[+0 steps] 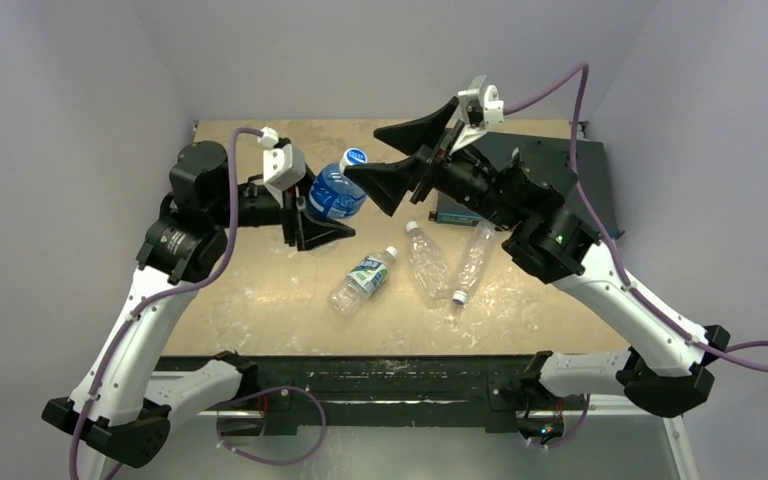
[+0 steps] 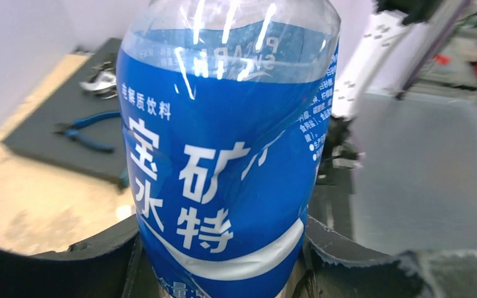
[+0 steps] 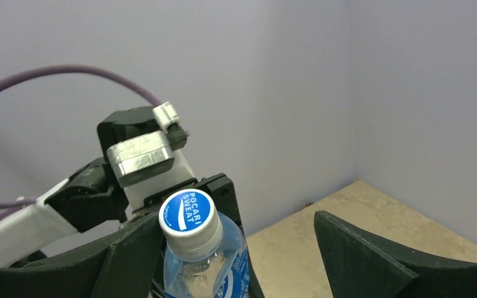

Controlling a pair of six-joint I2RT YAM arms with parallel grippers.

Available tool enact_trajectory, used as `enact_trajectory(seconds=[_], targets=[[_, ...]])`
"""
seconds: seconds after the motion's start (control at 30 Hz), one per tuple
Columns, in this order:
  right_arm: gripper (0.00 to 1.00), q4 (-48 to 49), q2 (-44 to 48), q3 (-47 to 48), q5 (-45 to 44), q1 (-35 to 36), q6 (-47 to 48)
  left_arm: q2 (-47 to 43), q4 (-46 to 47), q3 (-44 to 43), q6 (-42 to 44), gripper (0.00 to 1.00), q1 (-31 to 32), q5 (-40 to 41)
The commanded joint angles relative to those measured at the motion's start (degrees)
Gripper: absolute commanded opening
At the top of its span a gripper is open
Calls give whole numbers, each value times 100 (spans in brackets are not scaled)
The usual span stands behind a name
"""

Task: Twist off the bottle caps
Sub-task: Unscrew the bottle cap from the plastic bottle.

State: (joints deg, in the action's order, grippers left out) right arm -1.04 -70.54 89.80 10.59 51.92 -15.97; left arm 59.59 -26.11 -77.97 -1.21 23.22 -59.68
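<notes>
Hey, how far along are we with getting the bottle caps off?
Nothing looks done yet. In hand: the left gripper clamps the blue bottle, its blue cap still on, with the right gripper, jaws open, around it. Left: that cap, plus three bottles lying on the table, seemingly still capped.

blue-labelled bottle (image 1: 335,192) raised, blue cap (image 1: 356,157) on, green-labelled bottle (image 1: 362,280), two clear bottles (image 1: 427,262) (image 1: 472,262) lying flat

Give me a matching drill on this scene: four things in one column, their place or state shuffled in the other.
1 blue-label bottle
2 blue cap
3 right gripper
4 green-label bottle

A lying on the table
B open, fingers either side of the cap
C on top of the held bottle
D gripped by the left gripper

Pairs: 1-D, 2-C, 3-B, 4-A
</notes>
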Motion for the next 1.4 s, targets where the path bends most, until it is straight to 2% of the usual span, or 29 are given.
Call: enact_trajectory(seconds=[0.0,0.13,0.33,0.5,0.83,1.07,1.2,1.37], targets=[[93,517,181,33,-892,139,-174,-241,-100,66,1014,33,-20,1303],[92,307,21,370,-1633,457,-183,-332,89,244,1067,33,-20,2005],[82,-324,-665,1051,-2473,813,-150,-331,198,388,1101,33,-14,2416],[69,-347,-904,1185,-2664,902,-169,-258,150,388,1124,33,-19,2670],[46,-160,-923,1077,-2884,925,-196,-255,168,436,1046,33,-18,2637],[46,-89,-882,961,-2836,925,-214,-255,169,498,1045,33,-15,2602],[34,-118,-906,968,-2851,925,-205,-252,187,478,1024,33,-19,2593],[28,-182,-920,929,-2849,925,-196,-246,202,464,973,33,-12,2554]])
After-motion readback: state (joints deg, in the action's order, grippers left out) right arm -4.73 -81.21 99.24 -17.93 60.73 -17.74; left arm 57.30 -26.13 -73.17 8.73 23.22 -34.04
